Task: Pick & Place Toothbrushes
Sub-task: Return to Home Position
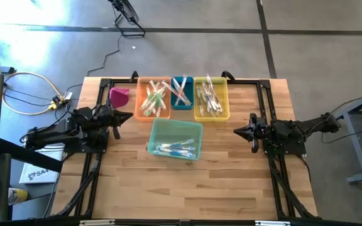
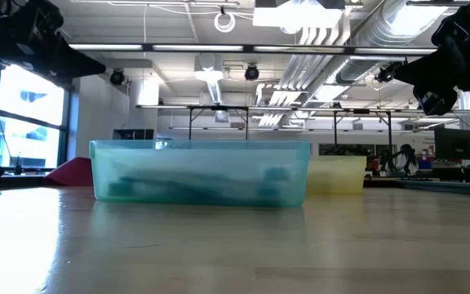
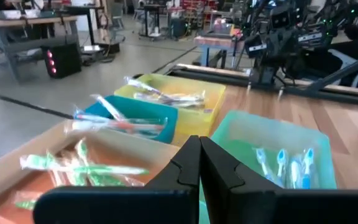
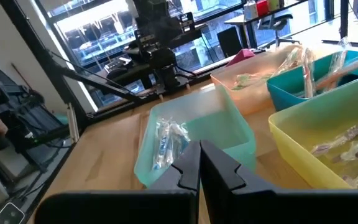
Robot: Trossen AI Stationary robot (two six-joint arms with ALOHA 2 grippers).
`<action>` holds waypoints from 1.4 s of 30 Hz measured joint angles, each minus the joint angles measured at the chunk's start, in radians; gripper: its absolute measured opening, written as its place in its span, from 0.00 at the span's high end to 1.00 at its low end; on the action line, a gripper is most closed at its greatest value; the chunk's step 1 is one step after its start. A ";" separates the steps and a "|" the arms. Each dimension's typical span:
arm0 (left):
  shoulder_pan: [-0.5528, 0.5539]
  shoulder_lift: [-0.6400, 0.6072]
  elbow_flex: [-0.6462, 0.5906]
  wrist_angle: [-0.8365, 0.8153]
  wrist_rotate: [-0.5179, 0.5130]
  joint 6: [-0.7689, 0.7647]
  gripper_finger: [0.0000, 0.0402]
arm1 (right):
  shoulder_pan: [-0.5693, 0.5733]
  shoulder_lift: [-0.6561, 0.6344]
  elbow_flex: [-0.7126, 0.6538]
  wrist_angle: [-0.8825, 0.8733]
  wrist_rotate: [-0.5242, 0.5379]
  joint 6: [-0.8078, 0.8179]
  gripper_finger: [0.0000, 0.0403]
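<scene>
Pale toothbrushes lie sorted in four bins near the table's middle. An orange bin (image 1: 153,98) holds green-accented ones, a small blue bin (image 1: 181,93) pink and orange ones, a yellow bin (image 1: 211,98) pale ones, and a teal bin (image 1: 175,139) nearer the front holds blue ones (image 1: 176,149). My left gripper (image 1: 129,115) hovers shut just left of the bins, above the table. My right gripper (image 1: 237,131) hovers shut to the right of the teal bin. Neither touches anything.
A magenta bin (image 1: 119,96) lies tipped at the far left beside the orange bin. Black frame rails (image 1: 266,107) run along the table's sides and far edge. Bare wood (image 1: 181,188) stretches in front of the teal bin. Cables lie on the floor past the table's left side.
</scene>
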 joint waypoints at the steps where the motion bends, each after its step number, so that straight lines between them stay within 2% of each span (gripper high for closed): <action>1: 0.000 -0.012 -0.002 -0.021 0.000 -0.007 1.00 | 0.000 0.000 0.000 0.000 0.000 -0.003 1.00; 8: 0.000 0.011 -0.021 0.008 0.005 0.018 1.00 | 0.000 0.001 0.000 0.003 0.004 -0.059 1.00; 14: 0.000 0.003 -0.140 0.175 0.162 0.063 1.00 | 0.000 0.001 0.000 0.003 0.006 -0.143 1.00; 18: 0.000 0.005 -0.230 0.296 0.180 0.041 1.00 | 0.000 0.001 -0.001 0.003 0.006 -0.192 1.00; 42: 0.000 0.017 -0.232 0.289 0.193 0.044 1.00 | 0.000 0.001 -0.001 0.004 0.006 -0.214 1.00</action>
